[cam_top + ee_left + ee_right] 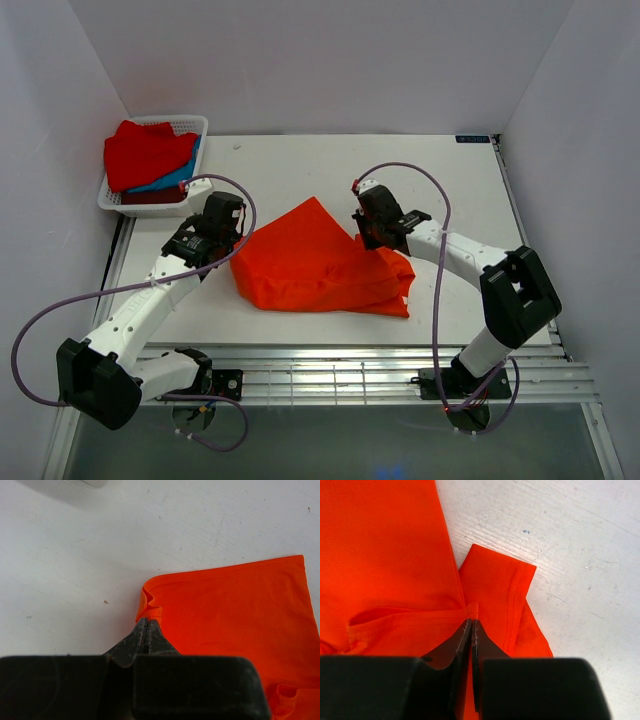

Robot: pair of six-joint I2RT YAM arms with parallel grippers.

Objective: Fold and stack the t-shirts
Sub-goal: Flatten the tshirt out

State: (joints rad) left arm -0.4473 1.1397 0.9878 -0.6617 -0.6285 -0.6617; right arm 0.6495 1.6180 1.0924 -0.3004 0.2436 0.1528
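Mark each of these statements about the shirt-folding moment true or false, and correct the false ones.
1. The left gripper is shut on an edge of the orange t-shirt. True.
2. The right gripper hangs open over bare table. False: it is shut on the orange cloth, close beside a sleeve.
3. The white basket at the far left holds other shirts. True.
4. The orange t-shirt lies inside the basket. False: it lies on the table, between the two arms.
5. A blue shirt lies on top in the basket. False: the red shirt is on top, with the blue one showing beneath it.
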